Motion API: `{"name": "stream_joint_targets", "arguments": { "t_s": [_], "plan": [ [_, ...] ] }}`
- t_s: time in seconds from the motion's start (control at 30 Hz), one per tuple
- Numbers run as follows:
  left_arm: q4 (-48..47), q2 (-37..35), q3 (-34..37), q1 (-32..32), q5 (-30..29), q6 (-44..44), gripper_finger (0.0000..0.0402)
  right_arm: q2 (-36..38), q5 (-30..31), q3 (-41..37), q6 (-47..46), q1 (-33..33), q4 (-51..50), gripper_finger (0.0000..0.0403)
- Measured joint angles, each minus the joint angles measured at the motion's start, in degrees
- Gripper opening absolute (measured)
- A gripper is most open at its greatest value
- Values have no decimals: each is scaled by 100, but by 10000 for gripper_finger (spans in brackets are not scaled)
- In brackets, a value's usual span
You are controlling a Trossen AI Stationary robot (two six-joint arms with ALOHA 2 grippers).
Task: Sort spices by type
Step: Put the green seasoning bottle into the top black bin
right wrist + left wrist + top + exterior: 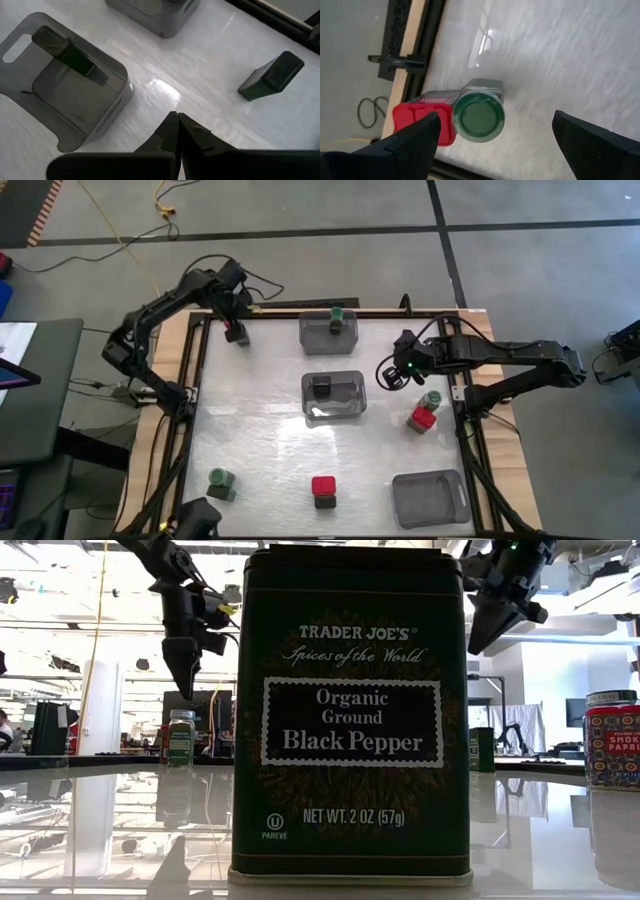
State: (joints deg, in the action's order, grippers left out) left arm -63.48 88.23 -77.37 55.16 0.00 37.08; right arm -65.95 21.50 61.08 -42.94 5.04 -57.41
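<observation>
My left gripper (pixel 495 145) (pixel 237 335) hangs open over the table's far left corner, pointing steeply down. Below it a green-capped jar (pixel 480 115) (pixel 180 737) stands upright beside a red-capped jar (pixel 425 117), close to the table's edge rail. The green cap shows between the two fingers, well under them. My right gripper (pixel 177 132) (pixel 390 377) is shut and empty, raised just right of the middle bin (pixel 334 395), which holds a black jar (pixel 75 55). The far bin (pixel 330 330) holds a green-capped jar (pixel 337 315).
Loose jars: a green (pixel 432 398) and a red (pixel 422 418) one at the right, green (pixel 221 480) near left, red (pixel 323 488) near centre, a black one (pixel 272 75) standing upright. An empty bin (pixel 430 498) sits near right. A dark pepper tin (pixel 350 710) fills the low view.
</observation>
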Motion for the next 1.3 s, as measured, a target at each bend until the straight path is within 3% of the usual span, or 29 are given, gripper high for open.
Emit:
{"name": "stream_joint_targets", "arguments": {
  "t_s": [0.6, 1.03, 1.17, 1.3],
  "plan": [
    [929, -11, 811, 4, -69, 136, 366, 0, 116, 0, -17, 0, 17, 36],
    [364, 0, 707, -2, -159, -256, 366, 0, 116, 0, -17, 0, 15, 36],
    [50, 0, 473, 0, -164, -749, 366, 0, 116, 0, -17, 0, 13, 36],
    [-169, 0, 307, -2, -181, -2356, 366, 0, 116, 0, -15, 0, 11, 36]
  ]
}}
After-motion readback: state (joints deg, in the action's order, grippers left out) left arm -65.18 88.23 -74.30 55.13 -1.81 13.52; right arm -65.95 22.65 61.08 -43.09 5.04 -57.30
